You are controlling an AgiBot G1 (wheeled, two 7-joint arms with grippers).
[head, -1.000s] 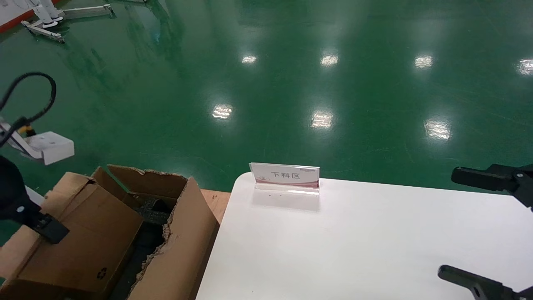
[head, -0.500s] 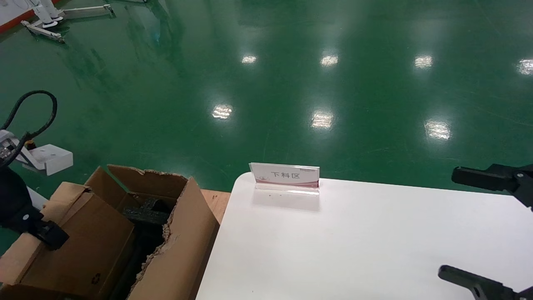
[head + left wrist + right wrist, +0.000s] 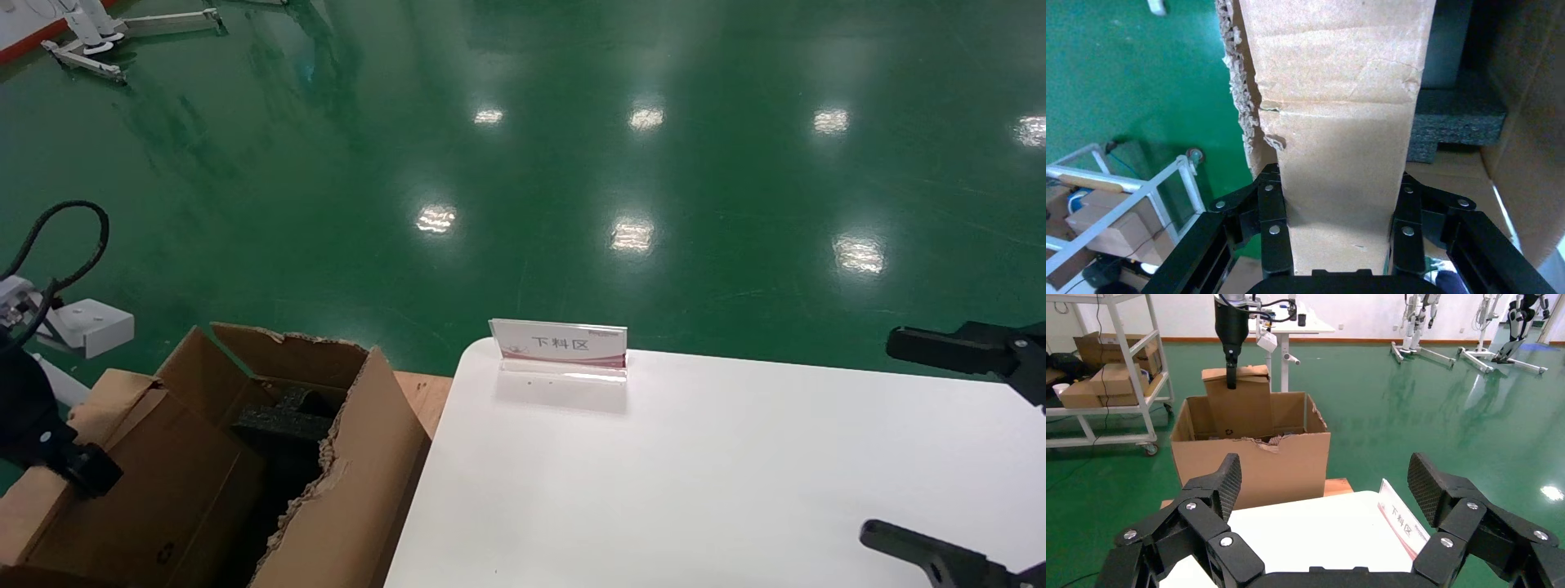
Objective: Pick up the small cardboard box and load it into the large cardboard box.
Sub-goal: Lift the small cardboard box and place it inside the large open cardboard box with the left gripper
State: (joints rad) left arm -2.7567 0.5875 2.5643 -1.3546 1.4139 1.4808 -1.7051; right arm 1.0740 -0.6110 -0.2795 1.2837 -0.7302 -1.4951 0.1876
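The small cardboard box (image 3: 139, 474) is flat and brown. It stands on edge, partly down inside the large cardboard box (image 3: 359, 474), against its left side. My left gripper (image 3: 82, 474) is shut on its upper end. In the left wrist view the fingers (image 3: 1269, 208) clamp both sides of the small box (image 3: 1340, 122), with black foam (image 3: 1456, 116) below. The right wrist view shows the left gripper (image 3: 1231, 376) holding the small box (image 3: 1239, 410) in the ragged-rimmed carton (image 3: 1251, 465). My right gripper (image 3: 878, 437) is open and empty over the white table (image 3: 695, 490).
A sign stand (image 3: 560, 347) sits at the table's far edge. A black foam block (image 3: 286, 420) lies in the carton, which rests on a wooden pallet (image 3: 421, 392). A white shelf cart (image 3: 1107, 404) with boxes stands beyond the carton. Green floor lies all around.
My left gripper has moved down and to the left with the small box, which now sits lower in the carton. More black foam shows. The right arm has not moved.
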